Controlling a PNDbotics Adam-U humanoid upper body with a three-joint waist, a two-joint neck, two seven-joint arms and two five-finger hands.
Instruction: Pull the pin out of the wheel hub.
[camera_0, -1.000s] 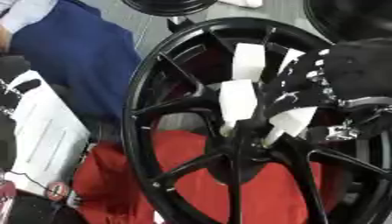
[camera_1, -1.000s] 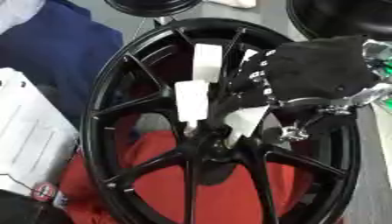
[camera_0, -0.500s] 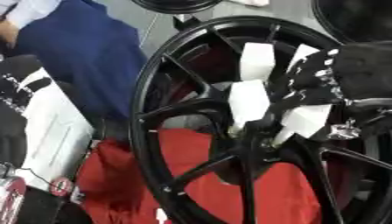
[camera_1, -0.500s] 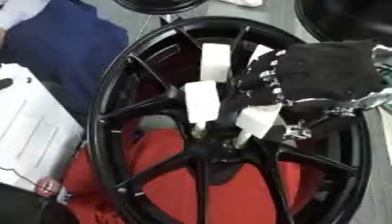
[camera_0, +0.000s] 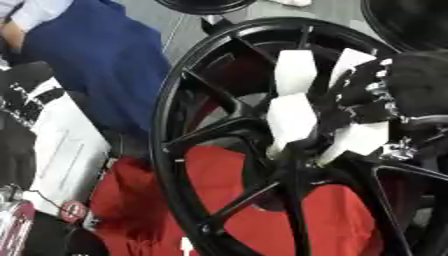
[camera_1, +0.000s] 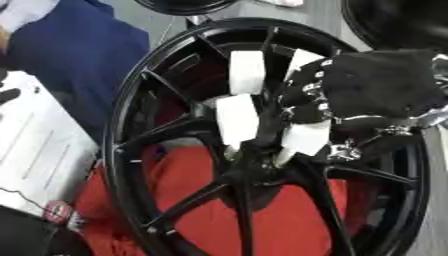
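Observation:
A large black spoked wheel (camera_1: 131, 150) stands over a red cloth and fills both views. My right hand (camera_1: 376, 90), black, comes in from the right and rests on the hub (camera_1: 254, 155). White blocks on stems stand on the hub by its fingers. At the left edge is a black shape with white patches (camera_0: 26, 92), perhaps my left hand. Too little of it shows to tell.
A red cloth (camera_0: 245, 200) lies under the wheel. A white panel (camera_1: 35, 155) with a red round knob (camera_1: 57, 212) stands at the lower left. A person in blue (camera_0: 96, 65) is behind the wheel's left rim. More black wheels (camera_0: 411, 20) stand at the back.
The whole picture has slid slightly, so the camera moved. My right hand keeps the same place at the hub.

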